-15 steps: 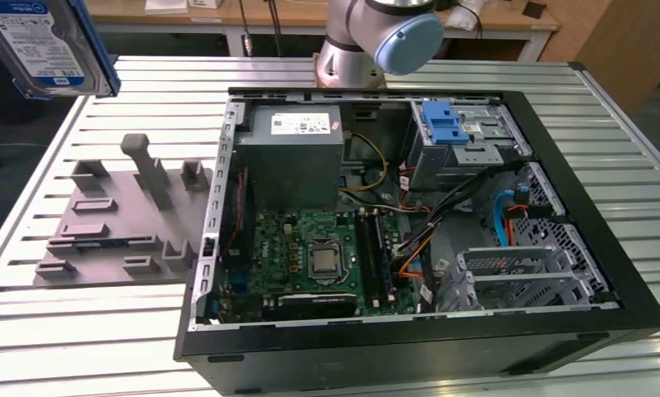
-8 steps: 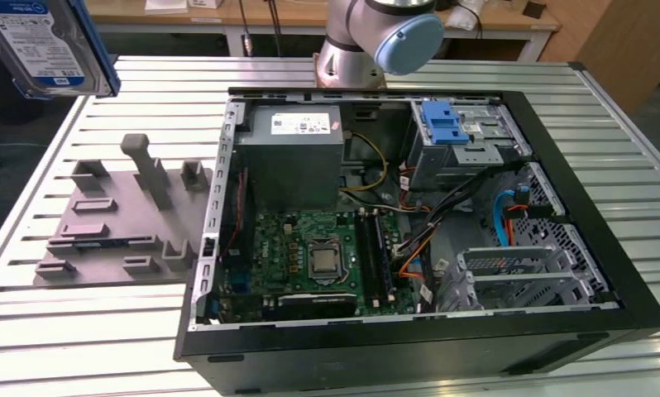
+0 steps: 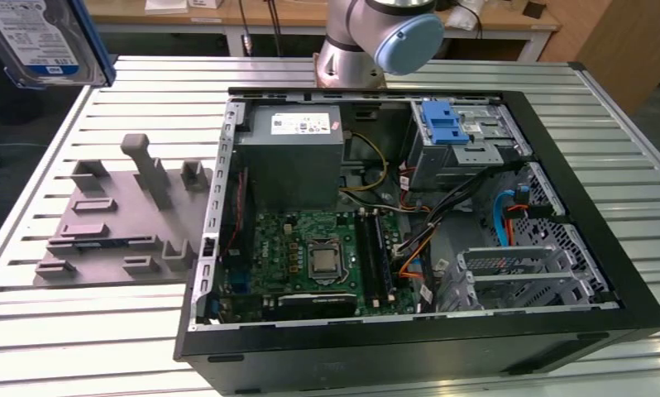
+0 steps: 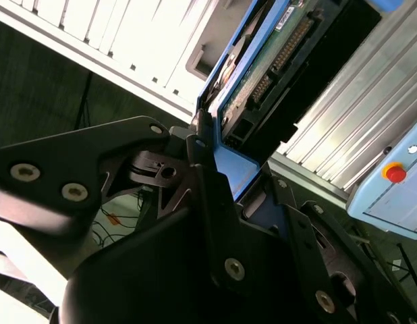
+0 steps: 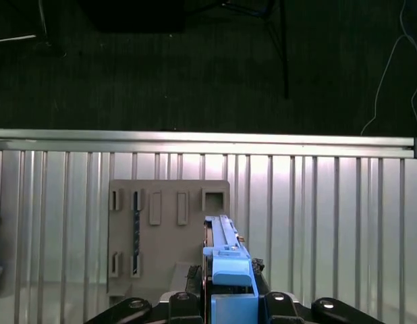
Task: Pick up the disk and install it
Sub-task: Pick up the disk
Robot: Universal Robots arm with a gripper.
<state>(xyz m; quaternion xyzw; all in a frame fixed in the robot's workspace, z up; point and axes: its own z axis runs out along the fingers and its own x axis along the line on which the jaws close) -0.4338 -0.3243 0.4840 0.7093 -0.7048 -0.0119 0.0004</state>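
In the exterior view the disk (image 3: pixel 41 37) hangs in the air with its label toward the camera, well apart from the open computer case (image 3: pixel 418 341) on the table (image 3: pixel 88 347). I judge the pickup done and the carry toward installing in hand. In the second wrist view the tool (image 4: pixel 225 155) is pinching the disk (image 4: pixel 262 74) at its near end, by the blue frame. The circuit-board face shows, and the body runs straight out past the fingers (image 4: pixel 203 162). In the first wrist view the disk (image 5: pixel 225 246) sits edge-on in the tool (image 5: pixel 229 293), its long axis pointing directly away from the tool. It is above the table (image 5: pixel 330 202), with the grey fixture (image 5: pixel 164 223) lying below and ahead of the tool. Seating it, I reckon, calls for bringing that long axis in line with the drive cage (image 3: pixel 468 136) and keeping the grip firm.
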